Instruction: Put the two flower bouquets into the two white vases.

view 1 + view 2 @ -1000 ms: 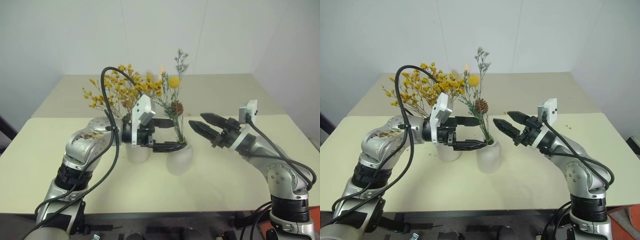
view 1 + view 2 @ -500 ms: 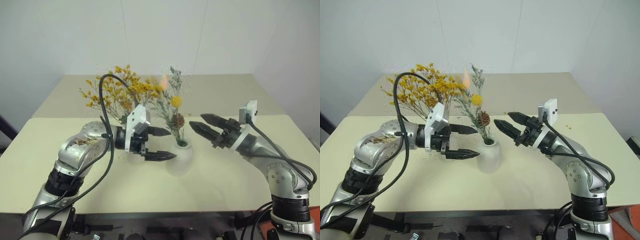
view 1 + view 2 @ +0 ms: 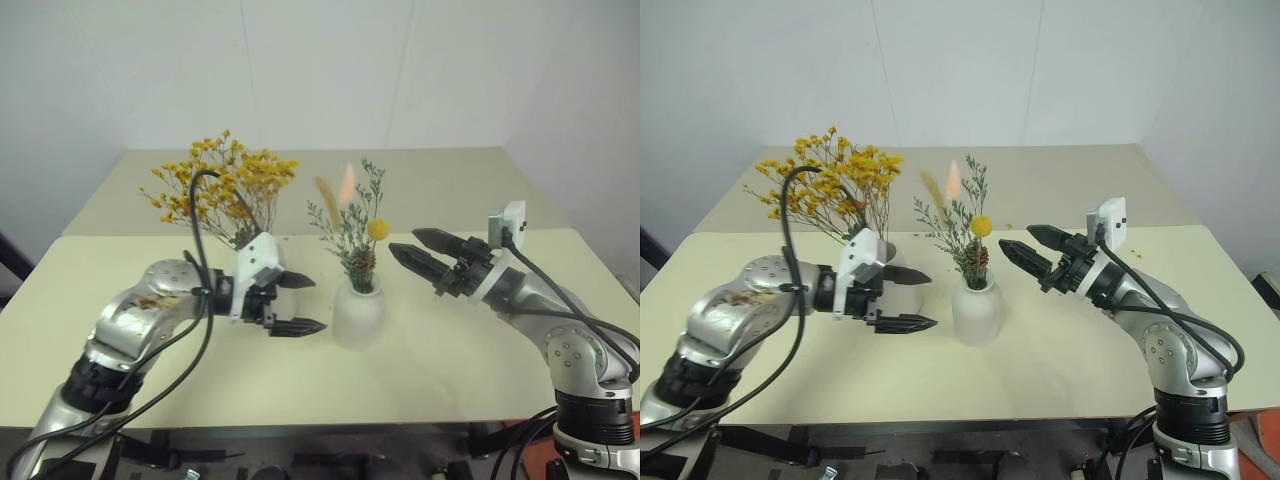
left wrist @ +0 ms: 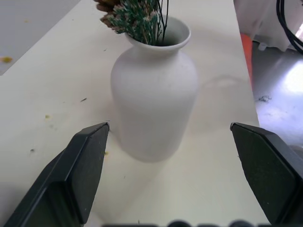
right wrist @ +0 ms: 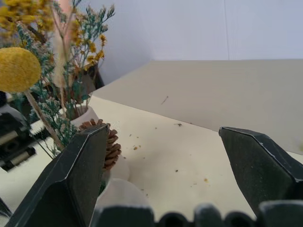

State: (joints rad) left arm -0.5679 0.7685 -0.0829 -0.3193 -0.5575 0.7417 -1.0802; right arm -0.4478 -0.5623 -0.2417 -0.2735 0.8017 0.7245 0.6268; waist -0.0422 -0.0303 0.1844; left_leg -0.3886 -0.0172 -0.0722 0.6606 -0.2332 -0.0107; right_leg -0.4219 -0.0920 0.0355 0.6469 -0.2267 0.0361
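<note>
Looking down over our arms, we see the cream table (image 3: 450, 360) as the biggest thing before us, made of two tops pushed together with a seam running across behind the vases. Next in size is the bushy yellow bunch (image 3: 222, 190), which spreads wide above the tall vase (image 3: 885, 252) on our left; that vase is mostly hidden behind our left wrist, so we only catch part of its white body. Beside it, near the middle of the table, stands the short round vase (image 3: 358, 315), upright, with the slim mixed bunch (image 3: 355, 225) rising from its narrow neck: a yellow ball, a pine cone, green sprigs and pale plumes. Our left gripper (image 3: 292, 303) hangs just left of the short vase, pointing at it, its two black fingers spread wide and empty; the wrist view shows the vase framed between them, untouched. Our right gripper (image 3: 418, 251) hovers just right of the mixed bunch, its fingers likewise wide apart and holding nothing.
</note>
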